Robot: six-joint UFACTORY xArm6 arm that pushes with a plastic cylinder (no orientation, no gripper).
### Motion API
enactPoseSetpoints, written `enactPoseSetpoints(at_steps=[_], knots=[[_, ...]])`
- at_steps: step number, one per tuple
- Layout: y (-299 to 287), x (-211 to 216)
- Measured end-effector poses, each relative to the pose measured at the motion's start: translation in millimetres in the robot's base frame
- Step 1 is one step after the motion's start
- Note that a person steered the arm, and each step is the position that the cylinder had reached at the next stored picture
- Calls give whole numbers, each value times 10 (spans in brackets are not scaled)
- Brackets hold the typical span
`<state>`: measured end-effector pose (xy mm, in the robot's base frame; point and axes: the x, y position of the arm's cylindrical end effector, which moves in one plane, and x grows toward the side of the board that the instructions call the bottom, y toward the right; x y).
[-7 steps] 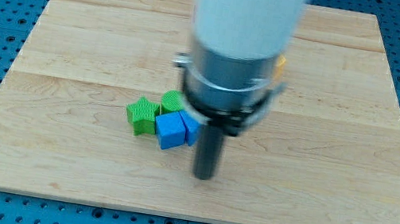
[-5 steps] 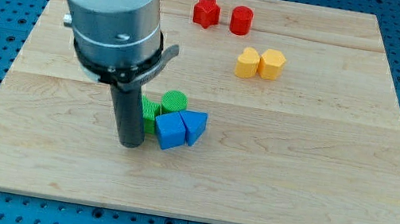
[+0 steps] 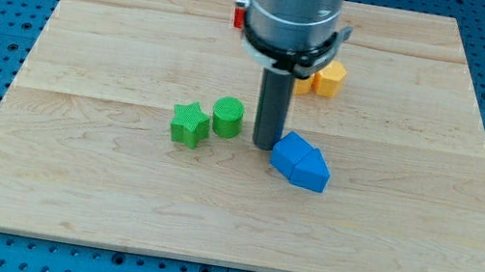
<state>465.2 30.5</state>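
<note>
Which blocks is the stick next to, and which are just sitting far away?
Near my tip:
- blue cube
- blue triangle block
- green cylinder
- green star

Farther away:
- yellow blocks
- red block, mostly hidden

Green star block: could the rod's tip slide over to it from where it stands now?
Not straight, it seems. My tip stands between the green cylinder and the blue blocks, and the cylinder lies between it and the green star. Skirting the cylinder on the view's bottom side looks open.

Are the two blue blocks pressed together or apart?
Together: the blue cube and blue triangular block share a side with no gap, just right of my tip.
</note>
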Motion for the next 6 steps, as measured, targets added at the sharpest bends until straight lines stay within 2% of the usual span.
enactPoseSetpoints(at_steps=[1, 2, 3, 4, 5, 6], knots=[[-330, -240], [-1273, -88], [-1338, -64], [-820, 295], [-1348, 709], [-1567, 217]])
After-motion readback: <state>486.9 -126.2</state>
